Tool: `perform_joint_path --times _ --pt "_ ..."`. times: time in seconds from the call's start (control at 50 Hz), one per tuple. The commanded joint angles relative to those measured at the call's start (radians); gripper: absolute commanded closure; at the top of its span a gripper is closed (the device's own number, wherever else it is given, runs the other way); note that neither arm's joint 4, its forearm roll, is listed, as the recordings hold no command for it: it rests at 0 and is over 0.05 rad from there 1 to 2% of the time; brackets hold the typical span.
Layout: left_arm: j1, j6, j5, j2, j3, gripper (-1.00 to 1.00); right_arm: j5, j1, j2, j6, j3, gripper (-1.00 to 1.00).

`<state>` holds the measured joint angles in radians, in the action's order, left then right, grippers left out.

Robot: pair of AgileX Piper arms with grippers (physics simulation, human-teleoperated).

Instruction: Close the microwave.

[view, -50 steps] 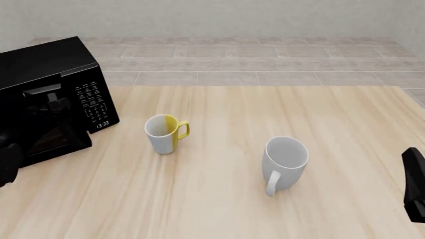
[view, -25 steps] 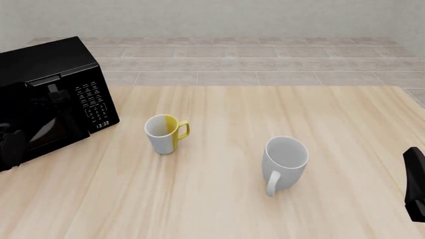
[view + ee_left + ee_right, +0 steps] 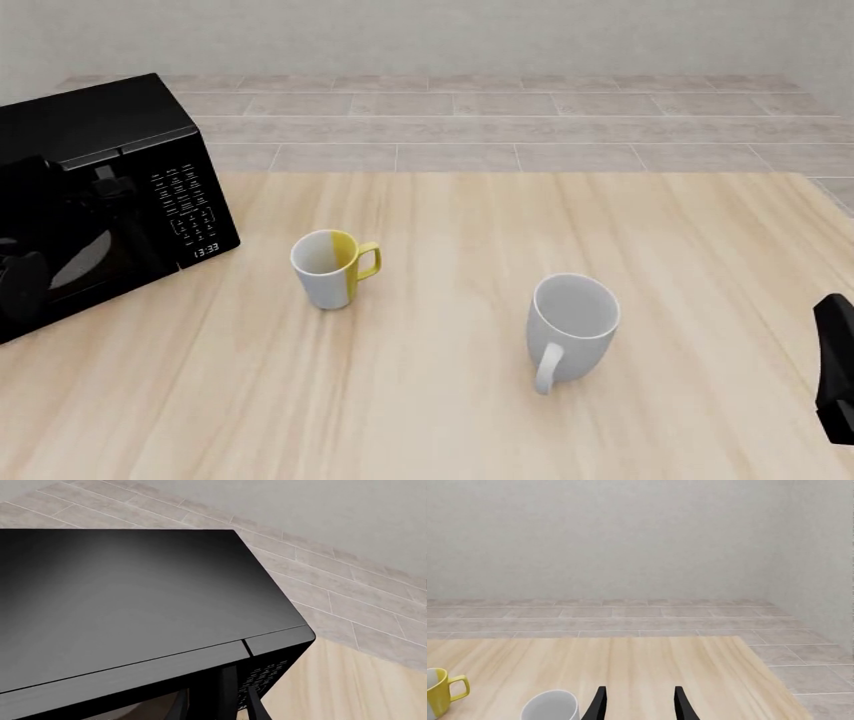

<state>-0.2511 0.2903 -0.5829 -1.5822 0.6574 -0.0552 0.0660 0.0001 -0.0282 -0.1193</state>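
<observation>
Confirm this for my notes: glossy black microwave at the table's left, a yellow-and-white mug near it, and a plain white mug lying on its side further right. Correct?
Not quite. The plain white mug is not on its side: the front view shows it standing upright, open rim up, handle toward the camera. The rest holds: the glossy black microwave sits at the left of the light wooden table, with the yellow-and-white mug near it.

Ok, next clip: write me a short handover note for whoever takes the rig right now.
Left gripper: pressed against the microwave door, on the table's left; open or shut cannot be told.
Right gripper: open, idle at the near right edge, holding nothing.
Done: the door looks flush with the front, or nearly so.
Left: confirm it is latched, then back the left arm away. The yellow mug and white mug stand clear.
</observation>
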Motion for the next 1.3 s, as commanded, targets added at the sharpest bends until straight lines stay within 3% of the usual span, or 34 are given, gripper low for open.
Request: perform_joint_path --times 0.02,0.24,0.34,0.52,0.66,0.82,0.9,1.16,1.22,1.3 --pt "0.027 -0.030 0.064 -0.189 0.015 -1.00 0.000 0.000 0.000 0.000 -0.001 -1.00" --pt "0.044 -0.032 0.054 -0.145 -0.026 -1.00 0.001 -0.001 0.000 0.000 0.005 -1.00" --pt "0.054 -0.061 0.035 -0.049 -0.091 -1.00 0.001 -0.004 0.000 0.003 0.005 -1.00" --pt "0.083 -0.047 0.043 0.072 -0.180 -1.00 0.002 -0.004 0.000 0.004 0.005 -1.00" --pt "0.104 -0.060 0.064 0.259 -0.289 -1.00 0.004 -0.009 0.000 0.002 0.009 -1.00" --pt "0.117 -0.071 0.160 0.474 -0.353 -1.00 0.003 -0.013 0.000 0.002 0.005 -1.00" --pt "0.143 -0.085 0.270 0.667 -0.392 -1.00 0.004 -0.015 0.000 0.003 0.007 -1.00" --pt "0.178 -0.090 0.484 0.955 -0.413 -1.00 0.005 -0.019 0.000 -0.003 0.003 -1.00" --pt "0.178 -0.152 0.556 1.076 -0.414 -1.00 0.004 -0.018 0.000 -0.004 0.000 -1.00" --pt "0.197 -0.182 0.619 1.163 -0.418 -1.00 0.007 -0.017 0.000 -0.003 0.004 -1.00"
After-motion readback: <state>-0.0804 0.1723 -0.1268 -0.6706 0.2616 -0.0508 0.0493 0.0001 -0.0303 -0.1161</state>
